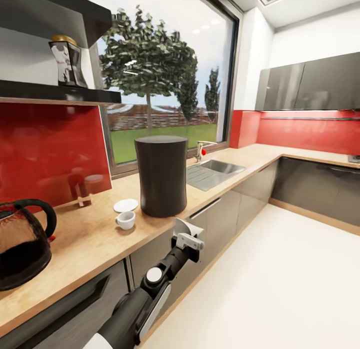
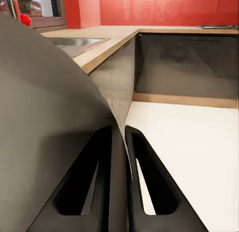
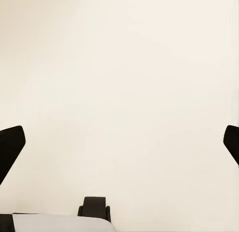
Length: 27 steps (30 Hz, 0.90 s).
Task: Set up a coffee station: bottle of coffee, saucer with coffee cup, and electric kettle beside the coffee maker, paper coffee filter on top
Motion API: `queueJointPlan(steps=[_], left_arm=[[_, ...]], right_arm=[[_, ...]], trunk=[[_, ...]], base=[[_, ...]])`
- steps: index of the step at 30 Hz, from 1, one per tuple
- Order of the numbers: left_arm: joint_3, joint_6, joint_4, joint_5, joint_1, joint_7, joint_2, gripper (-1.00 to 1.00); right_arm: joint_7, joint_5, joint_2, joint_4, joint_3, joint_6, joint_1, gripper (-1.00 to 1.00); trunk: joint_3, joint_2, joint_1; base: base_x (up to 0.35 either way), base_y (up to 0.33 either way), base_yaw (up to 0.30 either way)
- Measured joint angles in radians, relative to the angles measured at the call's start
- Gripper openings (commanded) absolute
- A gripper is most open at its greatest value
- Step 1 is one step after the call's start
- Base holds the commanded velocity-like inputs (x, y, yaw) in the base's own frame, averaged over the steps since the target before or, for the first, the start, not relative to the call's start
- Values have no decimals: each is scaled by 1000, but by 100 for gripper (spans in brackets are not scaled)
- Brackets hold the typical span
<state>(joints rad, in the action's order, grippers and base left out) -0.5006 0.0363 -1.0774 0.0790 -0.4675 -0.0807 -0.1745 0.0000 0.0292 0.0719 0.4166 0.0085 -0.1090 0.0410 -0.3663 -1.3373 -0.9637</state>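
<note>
1. The left claw [image 1: 188, 234] is pinching a thin white paper coffee filter [image 1: 190, 225]; in the left wrist view the two dark fingers [image 2: 144, 177] lie nearly pressed together with the curved sheet [image 2: 50, 117] clamped between them. It hangs in front of the counter edge, just below and in front of the tall dark cylindrical coffee maker [image 1: 161, 175].
2. The filter looks very light, soft and easily creased, so I judge a gentle hold at its rim fits, and it should be released flat on the maker's top.
3. The right claw [image 3: 119, 142] is spread wide, holding nothing, with pale floor beneath it.
4. On the light wooden counter [image 1: 90, 244]: one small white saucer [image 1: 125, 205] and one small white coffee cup [image 1: 125, 219], just beside each other and left of the maker. Both look hard and breakable; the cup's rim or handle seems the place to grip.
5. One dark, rounded electric kettle [image 1: 20, 246] with a looped handle stands further left; probably heavier, best taken by the handle.
6. One dark coffee bottle with a gold lid [image 1: 67, 61] stands on the black wall shelf [image 1: 65, 93]; likely smooth and slippery, so grip its body squarely.
</note>
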Motion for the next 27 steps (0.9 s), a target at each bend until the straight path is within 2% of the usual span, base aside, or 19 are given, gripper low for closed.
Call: queueJointPlan(steps=[13,27], left_arm=[[-6,0,0,0,0,0,0,-100],[-8,0,0,2,0,2,0,-100]], right_arm=[[0,0,0,0,0,0,0,100],[0,2,3,-1,1,-1,0,100]], trunk=[[0,0,0],[0,0,0]], base=[[0,0,-262],[0,0,-25]])
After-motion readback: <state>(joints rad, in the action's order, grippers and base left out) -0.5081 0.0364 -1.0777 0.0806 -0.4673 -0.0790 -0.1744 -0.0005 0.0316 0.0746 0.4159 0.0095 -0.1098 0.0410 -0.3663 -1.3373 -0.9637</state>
